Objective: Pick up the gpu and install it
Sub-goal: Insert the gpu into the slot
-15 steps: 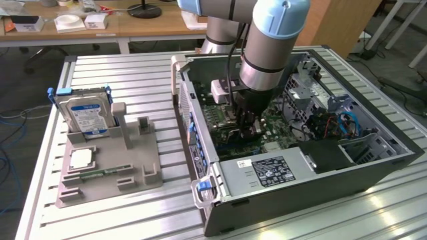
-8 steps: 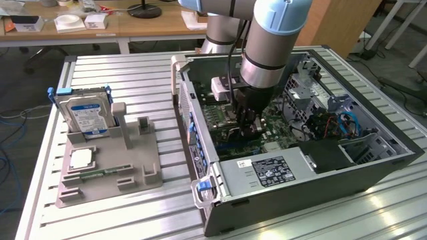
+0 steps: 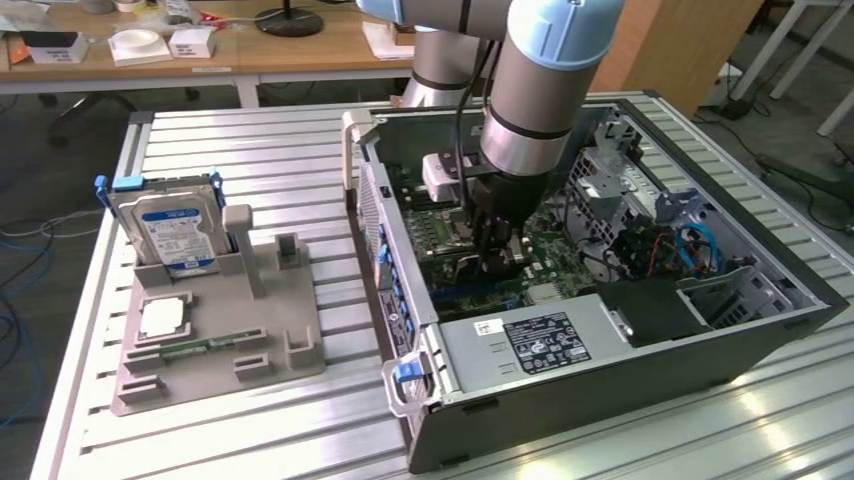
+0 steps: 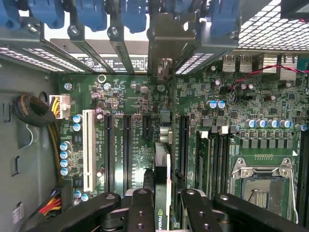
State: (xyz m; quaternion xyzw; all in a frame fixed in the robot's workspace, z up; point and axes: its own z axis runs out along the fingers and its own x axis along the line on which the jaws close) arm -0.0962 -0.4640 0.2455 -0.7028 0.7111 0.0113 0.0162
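My gripper (image 3: pixel 491 262) is down inside the open computer case (image 3: pixel 747 330), just above the green motherboard (image 3: pixel 561 255). In the wrist view the gripper (image 4: pixel 163 200) is shut on the gpu (image 4: pixel 162 169), which I see edge-on as a thin dark card between the two black fingers (image 4: pixel 141 208). The card's silver end bracket (image 4: pixel 166 38) stands against the case's rear slot openings, between the blue latches (image 4: pixel 133 12). The card's lower edge runs along the board between the black expansion slots (image 4: pixel 128 150); I cannot tell whether it is seated in one.
On the exterior view's left, a grey fixture (image 3: pixel 267 340) holds a hard drive with a blue label (image 3: pixel 167 235), a CPU chip (image 3: pixel 160 318) and a RAM stick (image 3: pixel 200 347). A power supply (image 3: pixel 534 345) fills the case's near corner. A white slot (image 4: pixel 88 150) and the CPU socket (image 4: pixel 263 181) flank the card.
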